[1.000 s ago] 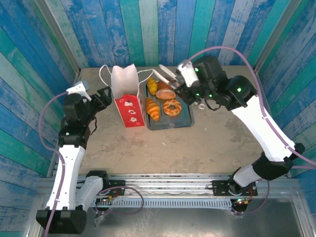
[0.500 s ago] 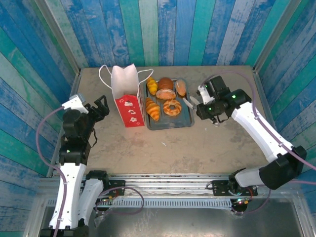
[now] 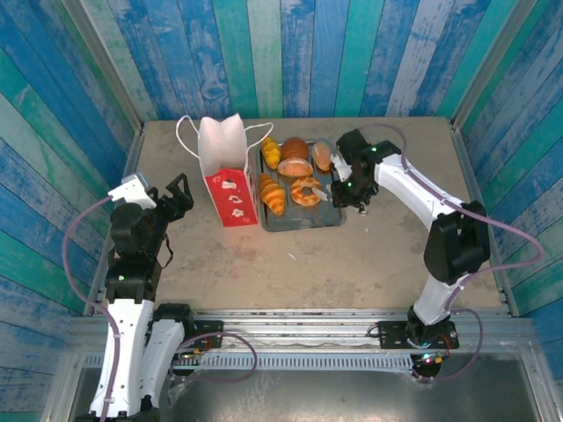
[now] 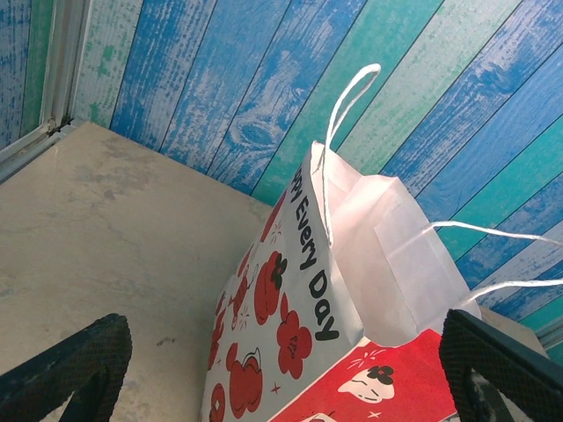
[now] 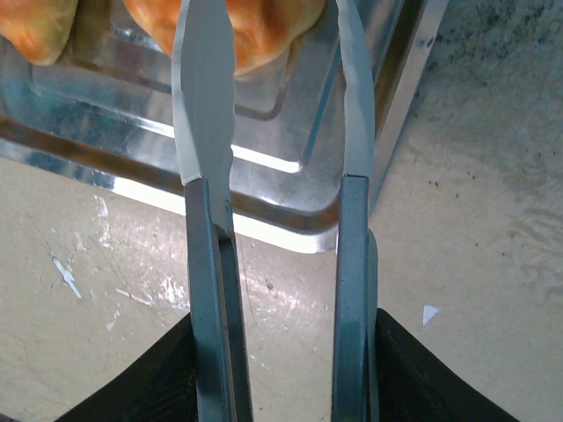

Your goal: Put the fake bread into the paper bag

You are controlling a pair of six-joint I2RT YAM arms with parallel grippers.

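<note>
Tongs (image 5: 204,132), pinched in the right claw (image 3: 341,188), are back over the tray (image 5: 281,132), blades parting around fake bread (image 5: 273,31) just ahead, likely for a pickup; left claw (image 3: 180,195) gapes wide, paper bag (image 4: 352,264) close before it.

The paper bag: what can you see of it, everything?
The paper bag stands upright, mouth open, on the tan table, just left of the grey tray. It looks like white paper, with a red lower band printed with white figures, red drawings and black "Every Day" lettering on one side, and white cord handles. Nothing holds it.
</note>
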